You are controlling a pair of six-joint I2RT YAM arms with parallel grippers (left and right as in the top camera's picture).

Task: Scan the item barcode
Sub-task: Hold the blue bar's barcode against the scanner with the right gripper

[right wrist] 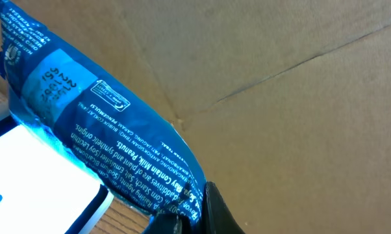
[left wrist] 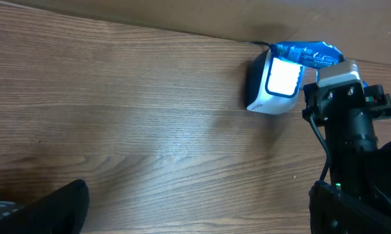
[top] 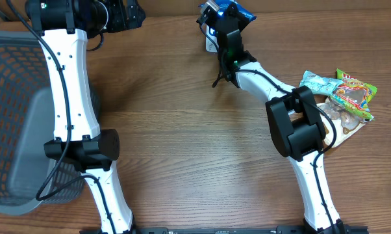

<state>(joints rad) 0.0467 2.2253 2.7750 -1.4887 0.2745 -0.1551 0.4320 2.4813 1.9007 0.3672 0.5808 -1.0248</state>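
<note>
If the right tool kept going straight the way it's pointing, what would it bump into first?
Probably the brown cardboard wall beyond the table. The blue packet that the right tool grips would touch it first. Depth is hard to judge.

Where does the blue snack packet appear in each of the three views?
Overhead: blue snack packet at the top edge, right of centre, over the white scanner.
Left wrist: packet upper right, behind the scanner.
Right wrist: packet runs diagonally across the left half, scanner below it.
Shared landmark: the white scanner.
</note>
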